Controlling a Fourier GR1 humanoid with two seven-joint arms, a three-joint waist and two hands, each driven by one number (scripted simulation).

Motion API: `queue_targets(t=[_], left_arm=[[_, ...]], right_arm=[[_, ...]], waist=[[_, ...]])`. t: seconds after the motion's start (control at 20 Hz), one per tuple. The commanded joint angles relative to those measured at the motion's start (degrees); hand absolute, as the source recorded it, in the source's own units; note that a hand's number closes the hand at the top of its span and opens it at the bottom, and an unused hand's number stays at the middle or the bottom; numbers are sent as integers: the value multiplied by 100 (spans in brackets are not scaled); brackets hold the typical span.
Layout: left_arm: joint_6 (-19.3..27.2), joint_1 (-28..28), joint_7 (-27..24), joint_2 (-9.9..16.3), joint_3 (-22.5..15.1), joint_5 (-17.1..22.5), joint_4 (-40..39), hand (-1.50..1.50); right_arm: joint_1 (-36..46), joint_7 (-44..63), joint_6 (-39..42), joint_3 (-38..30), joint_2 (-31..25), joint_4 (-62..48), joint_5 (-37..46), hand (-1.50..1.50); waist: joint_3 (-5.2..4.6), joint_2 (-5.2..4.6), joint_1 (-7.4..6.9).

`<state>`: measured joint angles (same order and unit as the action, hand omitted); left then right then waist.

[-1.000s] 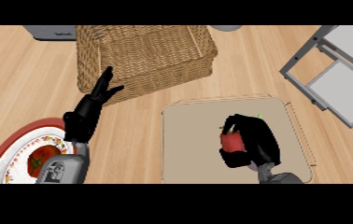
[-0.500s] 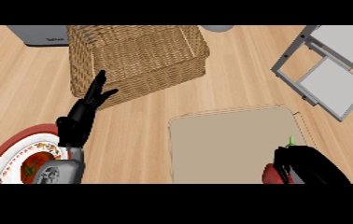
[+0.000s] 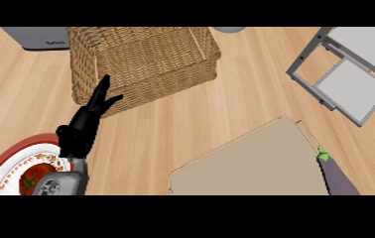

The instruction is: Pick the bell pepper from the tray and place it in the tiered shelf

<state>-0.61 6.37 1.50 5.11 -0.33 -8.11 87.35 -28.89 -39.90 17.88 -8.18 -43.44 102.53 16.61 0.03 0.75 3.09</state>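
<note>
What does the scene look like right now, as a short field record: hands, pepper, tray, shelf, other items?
left hand: open, fingers up, resting beside wicker basket
right hand: out of view
bell pepper: not visible
tray: beige, bare but for the eggplant where it shows
tiered shelf: grey, upper right
eggplant: on the tray, at its right edge
plate: red-rimmed, lower left, partly behind the left forearm
</note>
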Motion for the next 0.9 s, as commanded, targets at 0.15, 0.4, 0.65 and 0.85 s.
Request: queue_targets(t=[0.15,0.4,0.65,0.85], left_arm=[[-116,183,-28,99,97,46,-286,0],[58,399,205,-108,38,-13,-371,0],[-36,333,119,-69,-8,-30,-340,0],[-99,243,-130,-11,24,-34,-455,0]], right_arm=[[-673,-631,1201,-2210,-651,-26,-2129,150],[-932,-135,1453,-3542,-672,76,-3053,150],[-387,1419,1477,-4289,-939,243,-4177,150],[49,1623,1494,-4751,-1138,-536,-4331,150]], waist=[[-14,-51,-80],[-12,-54,-115],[-14,-72,-243],[-8,-75,-271]])
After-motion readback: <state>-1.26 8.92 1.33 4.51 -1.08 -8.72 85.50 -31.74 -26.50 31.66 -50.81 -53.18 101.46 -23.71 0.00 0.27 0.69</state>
